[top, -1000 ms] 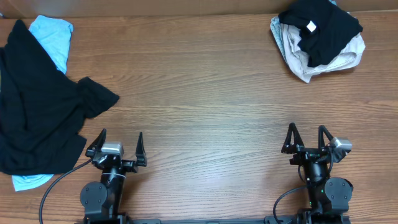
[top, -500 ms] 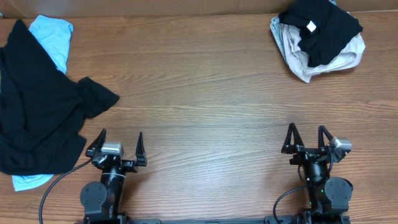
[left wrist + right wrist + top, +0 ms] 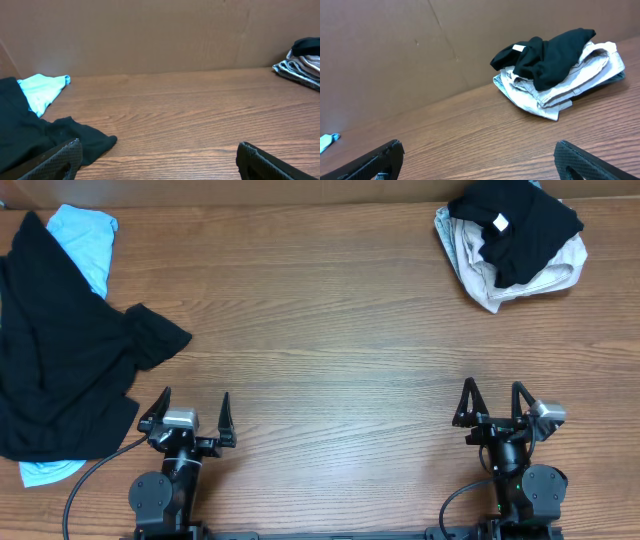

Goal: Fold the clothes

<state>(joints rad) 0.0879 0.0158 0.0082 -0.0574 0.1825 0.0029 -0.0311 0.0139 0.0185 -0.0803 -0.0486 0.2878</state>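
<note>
We see the tabletop point(image 3: 330, 330) as brown wood grain, smooth, with a faint satin sheen. The black T-shirt point(image 3: 60, 360) is soft matt cloth, rumpled and creased. The light blue garment point(image 3: 88, 230) touching it is also matt cloth and looks thinner. In the far pile, the black garment point(image 3: 525, 220) is matt cloth. The pale beige garment point(image 3: 480, 280) under it looks like heavier cloth with stitched seams. The back wall point(image 3: 150, 35) looks like plain brown cardboard, dull and lightly creased. On the left tool point(image 3: 195, 393) and right tool point(image 3: 492, 384), the fingers point(image 3: 57, 162) are black, matt and finely stippled, and we take them for plastic.
</note>
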